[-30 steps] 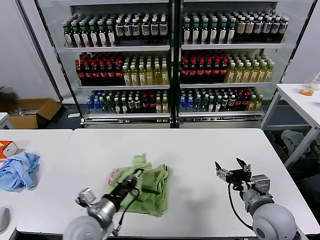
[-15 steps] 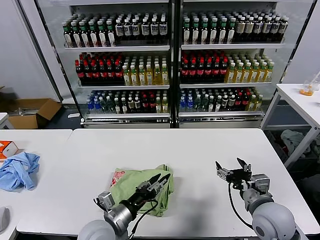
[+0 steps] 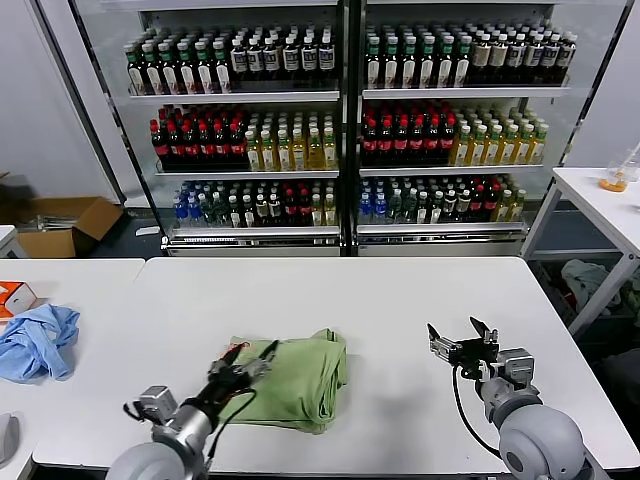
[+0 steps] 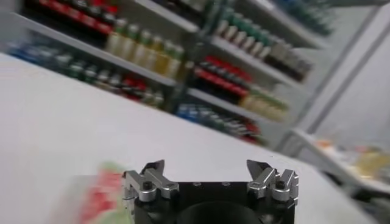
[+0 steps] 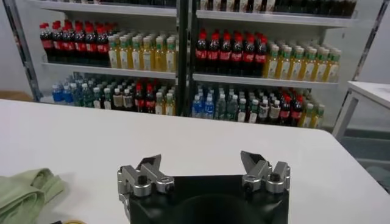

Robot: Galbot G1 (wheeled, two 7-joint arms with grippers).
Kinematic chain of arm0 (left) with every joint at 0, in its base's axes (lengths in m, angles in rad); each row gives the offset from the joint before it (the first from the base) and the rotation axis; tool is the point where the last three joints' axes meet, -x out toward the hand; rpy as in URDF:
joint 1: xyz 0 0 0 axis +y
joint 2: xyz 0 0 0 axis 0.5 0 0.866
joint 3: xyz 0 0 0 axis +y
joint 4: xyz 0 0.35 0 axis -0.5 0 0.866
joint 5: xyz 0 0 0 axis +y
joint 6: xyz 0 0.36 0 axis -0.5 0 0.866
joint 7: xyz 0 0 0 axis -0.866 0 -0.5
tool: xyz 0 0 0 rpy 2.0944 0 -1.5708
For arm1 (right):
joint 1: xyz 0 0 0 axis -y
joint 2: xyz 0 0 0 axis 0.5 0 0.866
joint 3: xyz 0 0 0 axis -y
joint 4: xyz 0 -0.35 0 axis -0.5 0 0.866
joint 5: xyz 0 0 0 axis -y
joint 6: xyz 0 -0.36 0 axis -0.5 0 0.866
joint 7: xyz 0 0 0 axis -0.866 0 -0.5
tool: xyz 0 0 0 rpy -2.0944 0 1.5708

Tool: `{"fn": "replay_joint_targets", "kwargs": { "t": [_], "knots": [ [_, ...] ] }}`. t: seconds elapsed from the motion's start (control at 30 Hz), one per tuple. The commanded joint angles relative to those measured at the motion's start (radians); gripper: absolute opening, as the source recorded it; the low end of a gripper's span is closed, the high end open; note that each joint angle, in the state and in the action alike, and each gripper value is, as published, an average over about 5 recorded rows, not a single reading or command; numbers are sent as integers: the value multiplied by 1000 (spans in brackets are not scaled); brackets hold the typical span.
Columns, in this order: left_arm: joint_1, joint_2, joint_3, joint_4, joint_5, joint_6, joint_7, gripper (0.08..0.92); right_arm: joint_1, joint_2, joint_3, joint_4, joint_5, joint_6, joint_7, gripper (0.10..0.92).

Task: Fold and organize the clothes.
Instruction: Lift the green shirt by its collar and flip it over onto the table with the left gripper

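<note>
The light green shirt [image 3: 295,380] lies folded in a compact bundle on the white table [image 3: 400,300], near the front edge. A bit of its red-and-white patch [image 3: 232,351] shows at its left side, and as a blur in the left wrist view [image 4: 100,195]. My left gripper [image 3: 250,362] is open and empty, over the shirt's left edge. My right gripper [image 3: 460,338] is open and empty above the table, well right of the shirt. An edge of the shirt also shows in the right wrist view [image 5: 24,193].
A light blue cloth [image 3: 38,340] and an orange box [image 3: 14,297] lie on a second table at the far left. Shelves of bottles [image 3: 340,130] stand behind the table. Another white table [image 3: 600,200] stands at the right.
My left gripper has drawn back left from the shirt's right part to its left edge, open and empty. The shirt now lies flatter, folded over. The right arm has hardly moved.
</note>
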Motion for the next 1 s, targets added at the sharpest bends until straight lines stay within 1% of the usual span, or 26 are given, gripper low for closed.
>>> {"fn": "replay_joint_targets", "kwargs": {
  "t": [0.03,0.27,0.47,0.57,1.0],
  "knots": [
    [40,-7,-97,144,117,-15,-45,823,0,2,-2,0,-1,1,0,823],
    [22,-34,-43,162,125,1,-35,823,-9,-2,10,7,-1,1,0,823],
    [26,-38,-22,147,92,11,1,814,-14,-2,20,12,0,0,1,823],
    [23,-32,-27,149,55,23,17,757,-15,-3,23,11,0,-1,1,823],
    [10,-21,-108,191,-266,86,66,377,-14,-2,26,12,0,-2,4,823]
  ]
}}
